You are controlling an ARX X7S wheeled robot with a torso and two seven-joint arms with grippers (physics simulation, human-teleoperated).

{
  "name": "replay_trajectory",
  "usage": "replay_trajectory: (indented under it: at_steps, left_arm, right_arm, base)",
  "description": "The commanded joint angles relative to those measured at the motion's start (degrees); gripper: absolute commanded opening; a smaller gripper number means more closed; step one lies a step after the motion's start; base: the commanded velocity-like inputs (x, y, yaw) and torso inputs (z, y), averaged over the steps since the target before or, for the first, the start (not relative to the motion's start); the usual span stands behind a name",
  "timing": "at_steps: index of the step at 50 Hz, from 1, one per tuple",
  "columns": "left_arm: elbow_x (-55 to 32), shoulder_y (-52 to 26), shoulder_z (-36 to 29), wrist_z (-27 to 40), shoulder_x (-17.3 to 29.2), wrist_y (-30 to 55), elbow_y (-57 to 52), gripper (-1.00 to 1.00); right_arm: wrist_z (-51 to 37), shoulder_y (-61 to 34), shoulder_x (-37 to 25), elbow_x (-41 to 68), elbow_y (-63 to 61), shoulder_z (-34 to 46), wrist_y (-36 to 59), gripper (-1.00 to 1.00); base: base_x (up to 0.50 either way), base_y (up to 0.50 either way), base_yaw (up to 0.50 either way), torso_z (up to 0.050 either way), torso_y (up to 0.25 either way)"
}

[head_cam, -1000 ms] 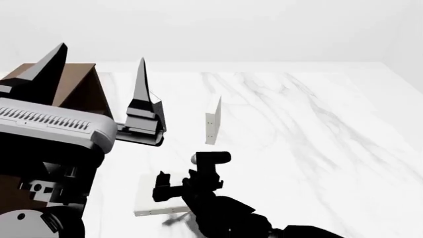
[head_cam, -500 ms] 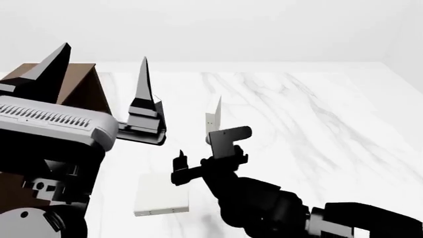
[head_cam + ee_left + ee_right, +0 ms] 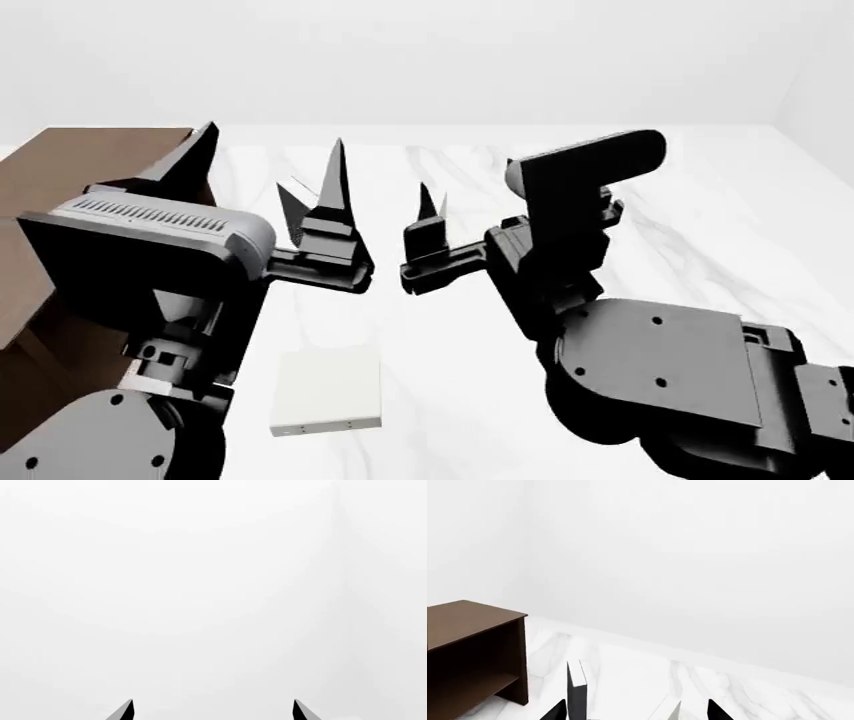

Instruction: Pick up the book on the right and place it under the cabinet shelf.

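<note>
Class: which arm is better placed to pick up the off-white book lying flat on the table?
Probably left. The left gripper is open, nearer the book in the head view; the right gripper, also open, is raised well away from it. The book lies flat, ungripped.

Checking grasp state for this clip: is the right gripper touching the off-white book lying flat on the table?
Apart. The head view shows the right gripper raised well beyond the off-white book, with bare marble table between them.
</note>
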State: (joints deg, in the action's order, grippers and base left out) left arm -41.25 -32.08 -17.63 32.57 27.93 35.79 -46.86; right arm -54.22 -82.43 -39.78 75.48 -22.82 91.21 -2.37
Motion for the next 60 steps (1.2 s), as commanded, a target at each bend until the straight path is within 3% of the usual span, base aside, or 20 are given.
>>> replay_trajectory:
  at_steps: [1,12,19,29,38,60]
  left_arm:
    - [0.22,-2.43,-2.19,-1.26,-2.27,-0.07,3.57,1.0]
    - [-0.35,-11.69,-3.5,-5.36,-7.89,-1.13,14.21,1.0]
    - [3.06,-17.65,-7.71,-8.02,-12.64,-2.89,21.08,1.0]
    - [9.87,-11.5,-14.94,-8.6,-16.98,-10.24,25.49,1.0]
    - [11.83,-5.7,-18.78,-5.67,-18.17,-11.61,21.95,1.0]
    - [13.56,2.61,-23.64,-3.95,-21.12,-18.55,23.34,1.0]
  right_arm:
    - [-7.54,-8.68,-9.07,-2.65,-9.61,-2.23,4.62,1.0]
    - [-9.61,-12.69,-15.71,-3.16,-12.42,-4.29,6.4,1.0]
    - [-9.39,-12.02,-17.79,-3.62,-12.13,-4.9,4.96,1.0]
    - [-8.87,-10.13,-18.0,-4.74,-11.05,-4.74,3.49,1.0]
    - [-8.75,-8.9,-18.64,-5.36,-10.55,-4.71,2.58,1.0]
    - [-8.46,-11.1,-22.37,-3.75,-11.41,-5.86,4.93,1.0]
  base:
    - [0.0,0.0,0.0,0.0,0.0]
    - [0.0,0.0,0.0,0.0,0.0]
    - [0.0,0.0,0.0,0.0,0.0]
    - [0.0,0.0,0.0,0.0,0.0]
    - [0.0,0.0,0.0,0.0,0.0]
    - [0.0,0.0,0.0,0.0,0.0]
